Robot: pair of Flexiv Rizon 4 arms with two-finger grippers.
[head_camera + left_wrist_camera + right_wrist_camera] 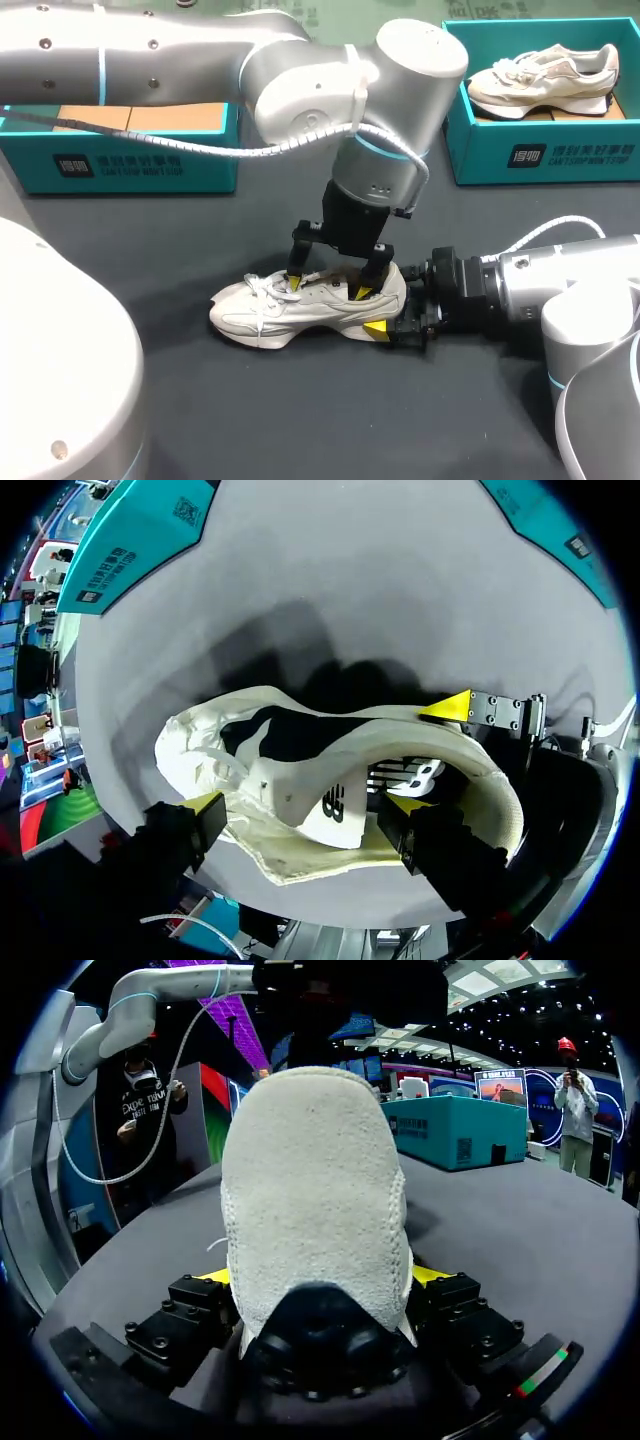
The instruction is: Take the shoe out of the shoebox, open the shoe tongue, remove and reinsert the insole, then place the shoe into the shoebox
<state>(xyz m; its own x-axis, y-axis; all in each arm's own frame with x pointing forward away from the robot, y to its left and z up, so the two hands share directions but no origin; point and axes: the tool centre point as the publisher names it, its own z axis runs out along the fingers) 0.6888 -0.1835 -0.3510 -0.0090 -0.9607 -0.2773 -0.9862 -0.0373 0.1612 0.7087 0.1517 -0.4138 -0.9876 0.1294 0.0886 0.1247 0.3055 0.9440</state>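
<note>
Head view: the shoe (300, 305) is out of its box and lies on its sole on the dark bench (300, 420), toe to the left, so the first step is done. The left shoebox (130, 160) at the far side shows only its brown floor. The right shoebox (545, 155) holds a second shoe (545, 75). The left claw (330, 288) stands straight above the shoe, its fingers spread wide, one tip at the laces and one at the collar. The right claw (390, 322) sits at the heel, low on the bench.

Left wrist view: the tongue (325, 800) lies between the left claw's spread tips. I judge the claw is open and working at the tongue, not pinching it. A printed patch deeper in the opening looks like the insole (410, 775) in place. Whether it has been out and back I cannot tell.

Right wrist view: the heel fills the space between the right claw's fingers, a yellow tip pressed on each side, so this claw grips the shoe and steadies it. Returning the shoe to a box is not yet done.
</note>
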